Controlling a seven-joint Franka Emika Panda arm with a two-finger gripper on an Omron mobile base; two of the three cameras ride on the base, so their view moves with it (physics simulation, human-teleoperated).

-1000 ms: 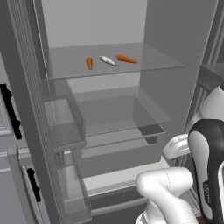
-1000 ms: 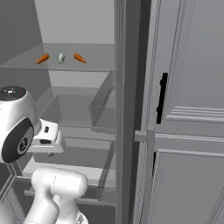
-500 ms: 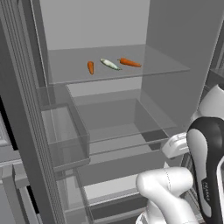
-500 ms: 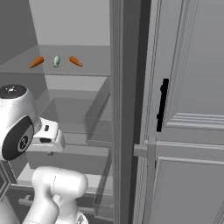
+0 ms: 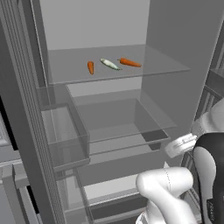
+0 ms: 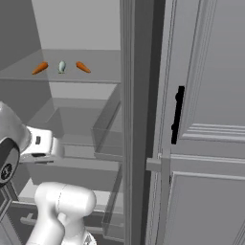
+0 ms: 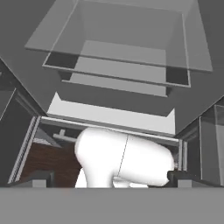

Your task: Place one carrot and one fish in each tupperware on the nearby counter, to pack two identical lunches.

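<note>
Two orange carrots (image 5: 90,67) (image 5: 130,62) lie on the fridge's glass shelf (image 5: 166,65) with a pale fish (image 5: 110,64) between them. From the right base they appear as carrot (image 6: 39,68), fish (image 6: 61,66) and carrot (image 6: 83,67). My gripper (image 7: 111,180) is open, its dark fingertips (image 7: 40,177) far apart at the bottom of the hand view, holding nothing. It hangs low in front of the fridge, well below the shelf. The tupperware and the counter are out of view.
A clear drawer (image 5: 127,118) sits under the shelf. Clear door bins (image 5: 65,140) stand at the left. The fridge's upright edge (image 6: 139,119) and a grey panelled door with a black handle (image 6: 178,115) close off the right. A dark brown surface (image 7: 52,162) lies below the hand.
The whole picture has shifted in both base views, so the base has driven; the fridge interior now sits nearer and larger. The gripper stays open.
</note>
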